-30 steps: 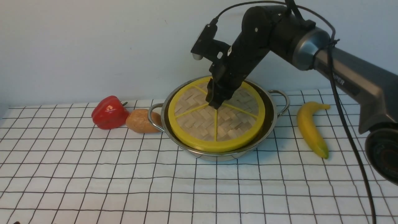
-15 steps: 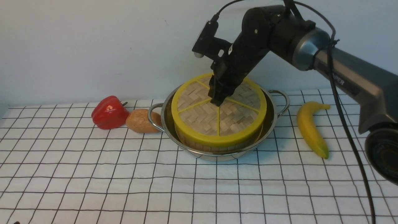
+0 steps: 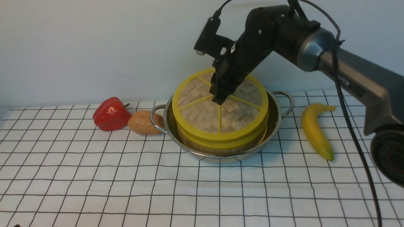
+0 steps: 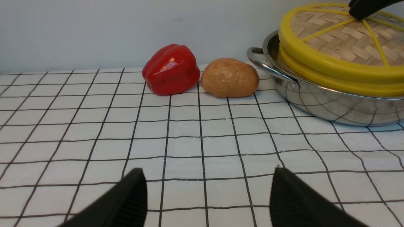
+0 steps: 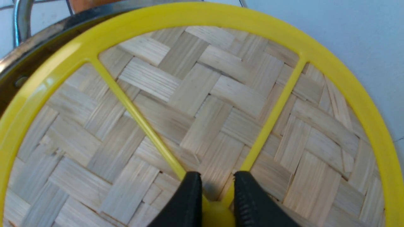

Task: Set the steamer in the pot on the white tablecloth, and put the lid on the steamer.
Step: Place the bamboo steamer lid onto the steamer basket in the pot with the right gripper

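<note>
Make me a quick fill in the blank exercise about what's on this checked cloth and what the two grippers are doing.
1. The right gripper is shut on the lid's yellow centre ____.
2. The left gripper hangs ____ over the tablecloth, holding nothing.
3. On the robot's right of the pot lies a yellow ____.
Missing words: knob; open; banana.
</note>
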Controlling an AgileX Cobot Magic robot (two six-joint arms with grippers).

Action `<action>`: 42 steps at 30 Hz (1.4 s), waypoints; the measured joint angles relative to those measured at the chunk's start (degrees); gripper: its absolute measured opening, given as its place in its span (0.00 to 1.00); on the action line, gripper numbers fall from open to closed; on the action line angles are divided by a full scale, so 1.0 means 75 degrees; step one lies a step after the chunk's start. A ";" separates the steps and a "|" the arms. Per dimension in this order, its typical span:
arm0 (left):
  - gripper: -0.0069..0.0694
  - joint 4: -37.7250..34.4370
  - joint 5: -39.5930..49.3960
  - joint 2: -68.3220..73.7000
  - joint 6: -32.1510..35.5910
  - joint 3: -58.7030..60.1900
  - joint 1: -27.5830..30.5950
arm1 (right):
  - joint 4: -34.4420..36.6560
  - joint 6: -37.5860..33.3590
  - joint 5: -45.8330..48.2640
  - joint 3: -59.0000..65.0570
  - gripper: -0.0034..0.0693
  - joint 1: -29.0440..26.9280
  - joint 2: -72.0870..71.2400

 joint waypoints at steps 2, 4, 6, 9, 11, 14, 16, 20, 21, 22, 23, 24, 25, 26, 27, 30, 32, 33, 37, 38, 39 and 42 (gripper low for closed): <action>0.72 0.0000 0.0000 0.0000 0.0000 0.0000 0.0000 | 0.0000 0.0000 0.0007 0.0000 0.25 0.0000 0.0000; 0.72 0.0000 0.0000 0.0000 0.0000 0.0000 0.0000 | 0.0000 0.0033 0.0066 0.0000 0.25 0.0000 0.0000; 0.72 0.0000 0.0000 0.0000 0.0000 0.0000 0.0000 | 0.0000 0.0068 0.0202 0.0000 0.25 0.0000 0.0000; 0.72 0.0000 0.0000 0.0000 0.0000 0.0000 0.0000 | -0.0008 0.0086 0.0357 0.0000 0.25 0.0000 0.0000; 0.72 0.0000 0.0000 0.0000 0.0000 0.0000 0.0000 | -0.0063 0.0086 0.0410 0.0000 0.25 0.0000 0.0000; 0.72 0.0000 0.0000 0.0000 0.0000 0.0000 0.0000 | -0.0158 0.0086 0.0391 0.0000 0.25 0.0000 0.0000; 0.72 0.0000 0.0000 0.0000 0.0000 0.0000 0.0000 | -0.0262 0.0086 0.0267 0.0000 0.25 0.0000 0.0000; 0.72 0.0000 0.0000 0.0000 0.0000 0.0000 0.0000 | -0.0310 0.0086 0.0180 0.0000 0.25 0.0000 0.0000; 0.72 0.0000 0.0000 0.0000 0.0000 0.0000 0.0000 | -0.0304 0.0086 0.0172 0.0000 0.25 0.0000 0.0000; 0.72 0.0000 0.0000 0.0000 0.0000 0.0000 0.0000 | -0.0304 0.0086 0.0172 0.0000 0.25 0.0000 0.0000; 0.72 0.0000 0.0000 0.0000 0.0000 0.0000 0.0000 | -0.0270 0.0086 0.0172 0.0000 0.25 0.0000 0.0000; 0.72 0.0000 0.0000 0.0000 0.0000 0.0000 0.0000 | -0.0219 0.0088 0.0165 0.0000 0.25 0.0000 0.0000; 0.72 0.0000 0.0000 0.0000 0.0000 0.0000 0.0000 | -0.0175 0.0088 0.0165 0.0000 0.25 0.0000 0.0000; 0.72 0.0000 0.0000 0.0000 0.0000 0.0000 0.0000 | -0.0167 0.0088 0.0165 0.0000 0.25 0.0000 0.0000; 0.72 0.0000 0.0000 0.0000 0.0000 0.0000 0.0000 | -0.0152 0.0096 0.0165 0.0000 0.25 0.0000 0.0000; 0.72 0.0000 0.0000 0.0000 0.0000 0.0000 0.0000 | -0.0100 0.0114 0.0222 0.0000 0.25 0.0000 0.0000; 0.72 0.0000 0.0000 0.0000 0.0000 0.0000 0.0000 | -0.0100 0.0114 0.0253 0.0000 0.25 0.0000 0.0000; 0.72 0.0000 0.0000 0.0000 0.0000 0.0000 0.0000 | -0.0100 0.0114 0.0253 0.0000 0.25 0.0000 0.0000; 0.72 0.0000 0.0000 0.0000 0.0000 0.0000 0.0000 | -0.0086 0.0114 0.0253 0.0000 0.25 0.0000 0.0000; 0.72 0.0000 0.0000 0.0000 0.0000 0.0000 0.0000 | -0.0086 0.0114 0.0253 0.0000 0.25 0.0000 0.0000; 0.72 0.0000 0.0000 0.0000 0.0000 0.0000 0.0000 | -0.0079 0.0114 0.0253 0.0000 0.25 0.0000 0.0000; 0.72 0.0000 0.0000 0.0000 0.0000 0.0000 0.0000 | -0.0009 0.0114 0.0235 0.0000 0.25 0.0000 0.0000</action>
